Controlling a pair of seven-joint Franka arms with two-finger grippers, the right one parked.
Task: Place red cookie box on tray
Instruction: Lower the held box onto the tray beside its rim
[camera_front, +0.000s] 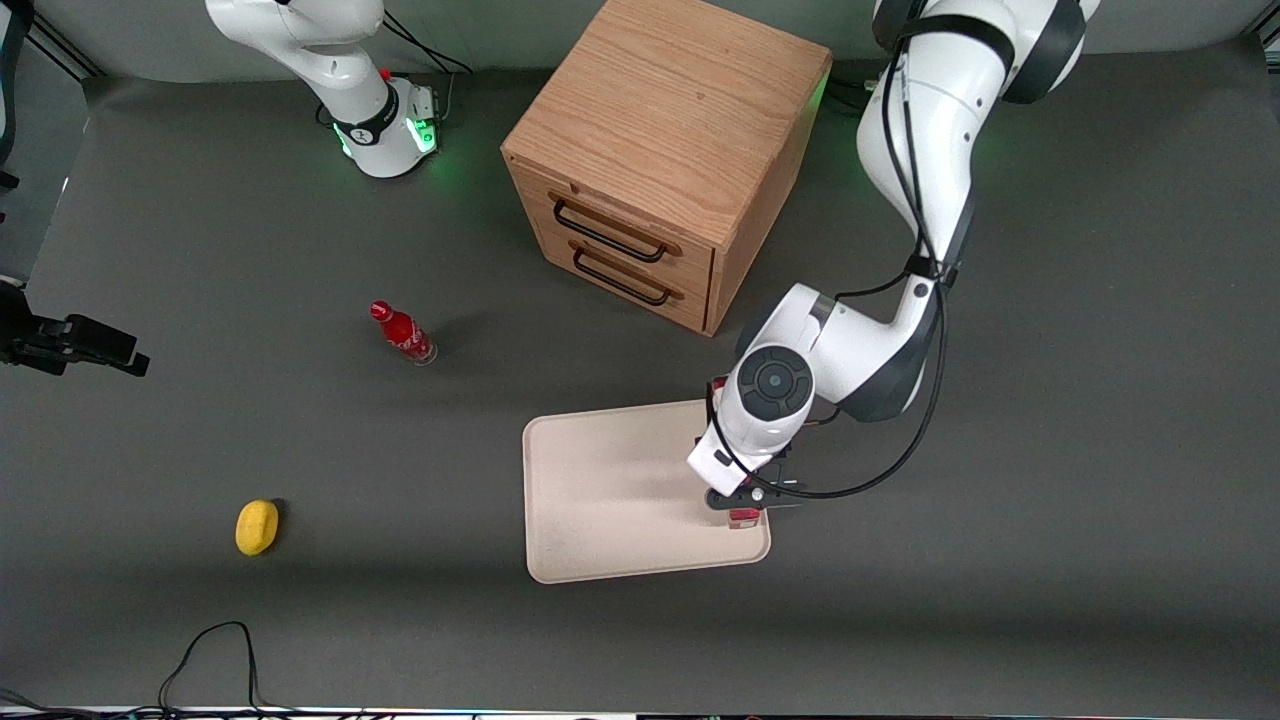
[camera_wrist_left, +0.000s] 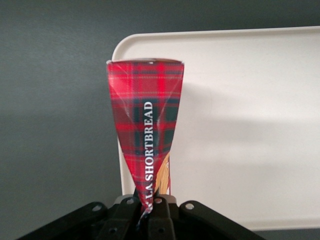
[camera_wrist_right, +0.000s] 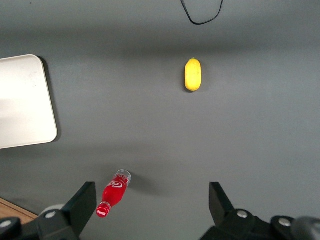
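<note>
The tool (camera_wrist_left: 146, 212) is clamped on the red cookie box (camera_wrist_left: 146, 125). Box and tool hang over the tray (camera_front: 610, 490), near its edge.

The gripper (camera_wrist_left: 148, 212), looking like matt black plastic, is pinching the red cookie box (camera_wrist_left: 146, 125), a printed tartan carton creasing under it, above the tray (camera_wrist_left: 250, 125), which is showing a smooth, matt cream surface.

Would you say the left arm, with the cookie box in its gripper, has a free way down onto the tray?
Probably yes. The gripper is shut on the red cookie box, which hangs over the tray near its edge toward the working arm's end. Nothing else lies on the tray beneath it.
</note>
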